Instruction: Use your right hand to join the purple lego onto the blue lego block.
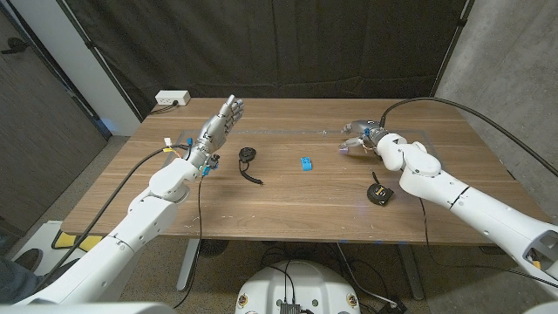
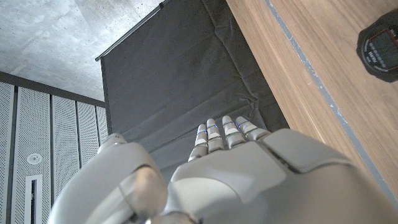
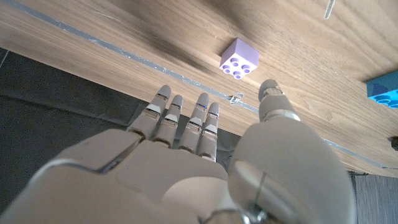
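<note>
The small purple lego [image 3: 239, 60] lies studs-up on the wooden table, and it also shows as a purple spot [image 1: 347, 149] just beside my right hand [image 1: 364, 134]. That hand [image 3: 186, 155] hovers close to the brick with its fingers stretched out and apart, holding nothing. The blue lego block [image 1: 307, 163] sits near the table's middle, left of the purple one, and its corner [image 3: 382, 93] also shows in the right wrist view. My left hand [image 1: 221, 123] is raised over the table's left side, fingers straight, empty [image 2: 236, 168].
A black strapped gadget [image 1: 248, 158] lies left of the blue block and shows again in the left wrist view [image 2: 379, 46]. A black round tape measure [image 1: 380, 194] sits near my right forearm. A white power strip [image 1: 172, 99] is at the far left corner.
</note>
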Motion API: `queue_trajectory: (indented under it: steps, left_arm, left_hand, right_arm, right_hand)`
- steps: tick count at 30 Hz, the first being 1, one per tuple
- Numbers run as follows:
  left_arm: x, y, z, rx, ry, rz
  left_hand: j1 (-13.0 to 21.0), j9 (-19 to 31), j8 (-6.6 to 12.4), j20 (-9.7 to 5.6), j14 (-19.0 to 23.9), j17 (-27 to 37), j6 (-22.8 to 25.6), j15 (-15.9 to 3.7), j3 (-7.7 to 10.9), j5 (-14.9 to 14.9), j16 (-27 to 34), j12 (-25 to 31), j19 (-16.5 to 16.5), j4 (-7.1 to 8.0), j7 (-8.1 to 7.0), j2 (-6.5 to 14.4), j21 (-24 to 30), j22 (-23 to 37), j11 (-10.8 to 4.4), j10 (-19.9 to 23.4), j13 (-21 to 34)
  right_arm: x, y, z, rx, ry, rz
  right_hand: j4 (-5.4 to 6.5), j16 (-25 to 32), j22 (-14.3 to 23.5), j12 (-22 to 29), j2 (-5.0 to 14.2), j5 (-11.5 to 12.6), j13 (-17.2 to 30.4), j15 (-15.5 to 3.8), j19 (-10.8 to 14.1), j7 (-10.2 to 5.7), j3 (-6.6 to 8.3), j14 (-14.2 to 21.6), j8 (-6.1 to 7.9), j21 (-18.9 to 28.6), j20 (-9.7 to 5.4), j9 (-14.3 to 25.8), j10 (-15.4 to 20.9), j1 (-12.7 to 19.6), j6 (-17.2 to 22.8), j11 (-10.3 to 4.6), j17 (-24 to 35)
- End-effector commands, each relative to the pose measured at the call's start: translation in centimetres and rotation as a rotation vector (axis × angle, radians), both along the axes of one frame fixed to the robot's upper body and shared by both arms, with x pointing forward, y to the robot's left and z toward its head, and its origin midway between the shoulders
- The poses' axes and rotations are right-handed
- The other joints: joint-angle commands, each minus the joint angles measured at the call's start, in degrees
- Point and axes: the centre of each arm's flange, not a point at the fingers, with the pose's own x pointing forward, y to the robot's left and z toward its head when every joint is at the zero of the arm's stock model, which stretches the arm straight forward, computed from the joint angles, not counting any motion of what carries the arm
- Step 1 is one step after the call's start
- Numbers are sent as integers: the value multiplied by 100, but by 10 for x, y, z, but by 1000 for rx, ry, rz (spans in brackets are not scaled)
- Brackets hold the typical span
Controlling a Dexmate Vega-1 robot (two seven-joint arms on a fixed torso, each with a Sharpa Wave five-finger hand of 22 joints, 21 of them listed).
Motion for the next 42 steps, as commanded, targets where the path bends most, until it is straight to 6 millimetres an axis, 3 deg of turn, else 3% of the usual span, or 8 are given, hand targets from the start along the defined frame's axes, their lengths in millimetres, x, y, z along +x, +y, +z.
queue_trajectory:
  steps: [1,9,22,29,35,42]
  left_arm:
    - [3,1,0,1,4,4]
    - [6,1,-1,-5,11,2]
    - [12,1,0,-8,7,-3]
    - [15,1,2,-2,9,-10]
    - [16,1,2,0,15,-11]
    - [14,3,4,6,14,-8]
  left_hand:
    - [27,14,-10,62,63,20,38,-12,-17,37,-5,-3,-18,-14,2,10,14,15,-31,52,30]
    - [31,14,-13,73,64,20,46,-8,-25,35,-9,-5,-20,-14,-9,16,13,15,-27,63,30]
    - [37,15,-15,89,72,21,83,-10,-48,30,-15,-19,-19,-13,-11,31,13,16,-17,65,31]
    - [40,16,-17,102,73,22,94,-8,-58,28,-17,-21,-19,-13,-12,36,12,17,-32,72,31]
    - [42,16,-17,109,75,22,106,-11,-66,26,-18,-21,-14,-13,-8,40,14,17,-30,81,31]
    - [44,16,-17,116,76,22,121,-16,-75,23,-20,-26,-16,-12,-12,44,13,17,-26,81,32]
  right_arm:
    - [11,2,-5,-26,26,-20]
    - [15,2,1,-60,45,-25]
    - [13,9,0,-102,62,-43]
    - [12,10,-6,-102,58,-45]
    - [13,11,-6,-100,53,-43]
    - [13,13,-8,-102,48,-41]
  right_hand:
    - [21,25,18,19,11,41,14,-11,71,-61,49,72,8,25,11,20,30,103,-40,-39,17]
    - [41,34,21,59,9,35,6,-191,162,-154,89,234,35,40,-1,23,217,187,131,-273,17]
    - [58,44,24,80,13,21,2,-207,265,-207,114,381,52,64,82,29,337,227,248,-332,15]
    - [64,60,26,88,21,12,4,-158,338,-265,137,509,85,79,119,37,403,263,380,-433,15]
    - [76,48,30,101,11,-3,7,-374,456,-372,151,613,130,102,108,56,501,290,558,-470,13]
    - [84,40,32,104,0,-10,4,-430,520,-446,156,687,168,111,81,67,557,301,705,-451,10]
